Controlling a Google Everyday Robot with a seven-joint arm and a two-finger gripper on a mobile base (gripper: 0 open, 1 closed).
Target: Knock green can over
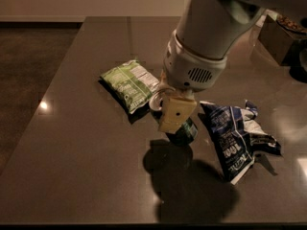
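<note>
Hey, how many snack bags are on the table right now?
2. A light-green bag lies left of the tool, which is down at the green can; a dark blue bag lies right of it. The arm may hide others.

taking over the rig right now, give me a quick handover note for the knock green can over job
Claw: low over the middle of the table, right at the green can and covering most of it.
Green can: between the light-green chip bag and the crumpled blue bag. It looks tilted, with its dark body showing below the claw.
Done: claw is at the can.
Left: the can is not plainly lying on its side. Probably push it on over, then check.
</note>
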